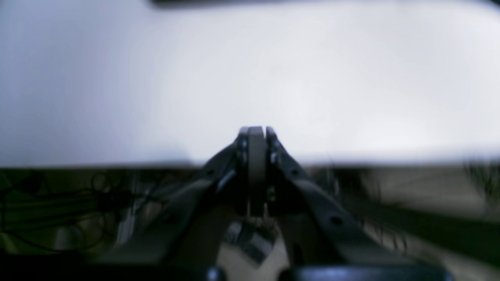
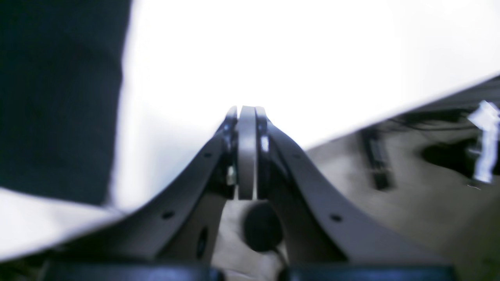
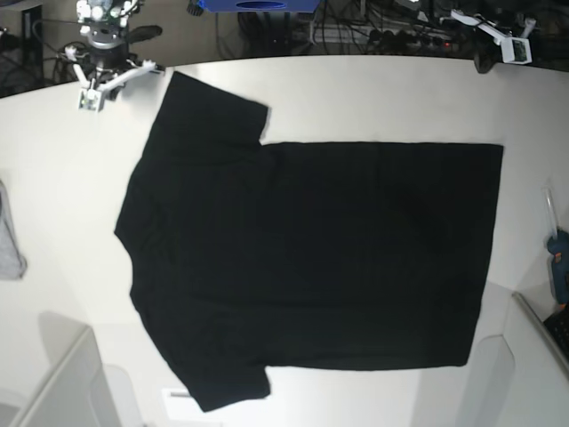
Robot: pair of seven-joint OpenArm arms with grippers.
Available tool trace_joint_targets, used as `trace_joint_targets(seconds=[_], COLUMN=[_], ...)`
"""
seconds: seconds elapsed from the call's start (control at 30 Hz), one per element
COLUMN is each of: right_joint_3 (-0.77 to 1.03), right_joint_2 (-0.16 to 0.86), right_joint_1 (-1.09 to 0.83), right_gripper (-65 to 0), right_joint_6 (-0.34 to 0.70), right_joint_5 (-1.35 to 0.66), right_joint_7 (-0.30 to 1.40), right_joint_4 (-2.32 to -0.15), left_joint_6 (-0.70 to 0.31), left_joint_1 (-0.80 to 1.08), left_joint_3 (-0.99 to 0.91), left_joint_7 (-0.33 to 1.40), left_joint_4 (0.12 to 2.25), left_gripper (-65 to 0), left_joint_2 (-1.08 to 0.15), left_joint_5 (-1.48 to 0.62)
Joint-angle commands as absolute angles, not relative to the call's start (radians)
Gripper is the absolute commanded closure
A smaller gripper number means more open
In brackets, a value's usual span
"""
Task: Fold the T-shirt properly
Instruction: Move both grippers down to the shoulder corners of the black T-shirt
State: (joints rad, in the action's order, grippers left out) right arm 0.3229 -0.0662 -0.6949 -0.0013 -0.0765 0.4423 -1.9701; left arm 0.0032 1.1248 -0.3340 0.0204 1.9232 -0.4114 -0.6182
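The black T-shirt (image 3: 311, 258) lies flat on the white table (image 3: 356, 98), plain side up, with its collar to the left and its hem to the right. No print shows. In the left wrist view my left gripper (image 1: 256, 130) is shut and empty, over the table's front edge, with bare table beyond it. In the right wrist view my right gripper (image 2: 247, 110) is shut and empty, and an edge of the T-shirt (image 2: 58, 97) lies to its left. In the base view pale panels show at the bottom corners.
A small grey cloth (image 3: 7, 236) lies at the table's left edge. A blue tool (image 3: 558, 253) sits at the right edge. My grippers show at the top left (image 3: 105, 67) and top right (image 3: 498, 36) of the base view. Cables lie on the floor (image 1: 58, 207).
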Motion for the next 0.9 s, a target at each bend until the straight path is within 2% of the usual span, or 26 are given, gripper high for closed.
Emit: trace_joint_targets(seconds=[0.0, 0.17, 0.33, 0.43, 0.6, 0.7, 0.87], right_joint_3=[0.331, 0.329, 0.323, 0.318, 0.315, 0.315, 0.315], right_joint_2=[-0.058, -0.004, 0.070, 0.110, 0.153, 0.153, 0.153], right_joint_1=[-0.694, -0.667, -0.665, -0.661, -0.590, -0.562, -0.545], right_gripper=[0.0, 0.0, -22.2, -28.4, -31.5, -32.0, -31.5], right_joint_6=[-0.004, -0.004, -0.004, -0.001, 0.104, 0.111, 0.111], right_joint_5=[-0.114, -0.400, -0.668, -0.849, -1.027, -1.029, -1.023], right_joint_7=[0.424, 0.426, 0.426, 0.426, 0.509, 0.539, 0.538], right_joint_4=[-1.988, -1.983, -1.980, -1.954, -1.817, -1.758, -1.716], left_joint_6=[-0.008, -0.188, -0.354, -0.421, -0.498, -0.564, -0.573], left_joint_1=[1.139, 1.035, 0.905, 0.825, 0.743, 0.713, 0.671], left_joint_3=[-0.358, -0.506, -0.736, -0.885, -0.972, -0.970, -0.977], left_joint_7=[0.027, 0.222, 0.417, 0.519, 0.610, 0.610, 0.610], left_joint_4=[1.934, 1.934, 1.933, 1.933, 1.928, 1.926, 1.914], left_gripper=[0.0, 0.0, -0.8, -2.6, -2.5, -2.5, -2.6], left_joint_2=[-0.418, -0.380, -0.248, -0.188, -0.174, -0.153, -0.117], left_joint_5=[-0.651, -0.751, -0.743, -0.743, -0.657, -0.555, -0.447])
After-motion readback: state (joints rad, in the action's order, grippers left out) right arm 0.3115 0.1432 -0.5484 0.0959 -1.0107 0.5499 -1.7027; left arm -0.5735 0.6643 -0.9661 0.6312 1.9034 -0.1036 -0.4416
